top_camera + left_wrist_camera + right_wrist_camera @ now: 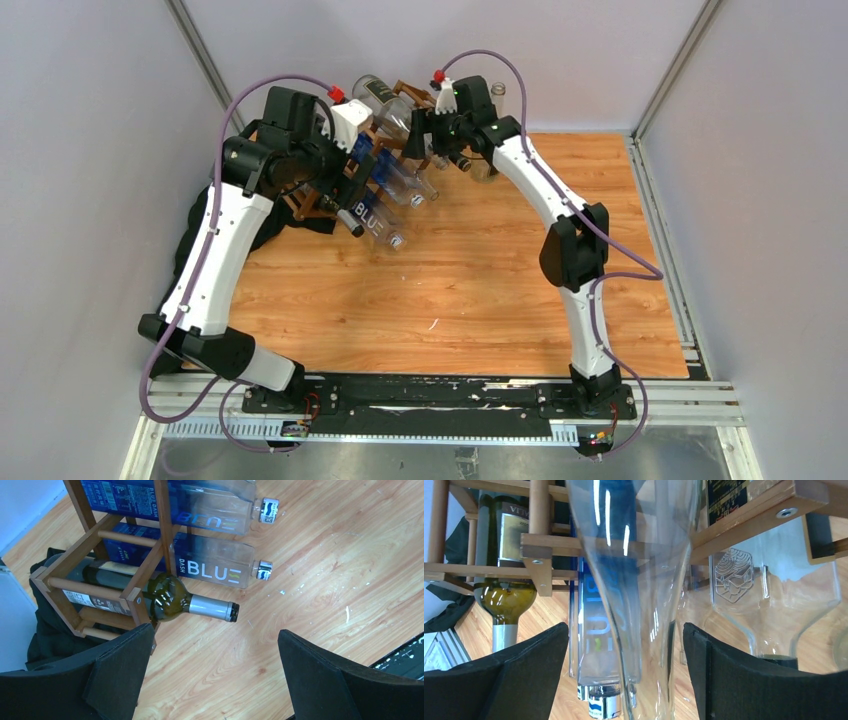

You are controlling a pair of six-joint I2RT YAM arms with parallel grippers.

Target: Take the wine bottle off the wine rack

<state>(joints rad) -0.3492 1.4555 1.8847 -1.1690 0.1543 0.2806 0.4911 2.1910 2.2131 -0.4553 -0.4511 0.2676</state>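
Hovering the left gripper (215, 645) high over the wooden tabletop (480, 290) at one end of the wine rack (165, 530), fingers spread wide and gripping nothing, facing the dark green wine bottle (170, 597), with that bottle lying on its side in the rack's end cell, its grey-foiled neck sticking out over the table, clear of both pads. Showing, in the cells beside it, two clear square Blue Dash bottles (215, 570) with blue labels, necks pointing the same way, and a black cloth (45, 630) bunched against the rack's other side. Reaching the right gripper (624, 630) in at the rack, fingers apart on either side of the neck of a clear glass bottle (639, 555), with a gap showing at each pad, so clamping nothing. Catching from that wrist the wine bottle off to the left, lodged in its cell, and an embossed clear bottle (734, 575) to the right, also in the rack. From above, finding the rack at the far left of the table, half hidden under both wrists
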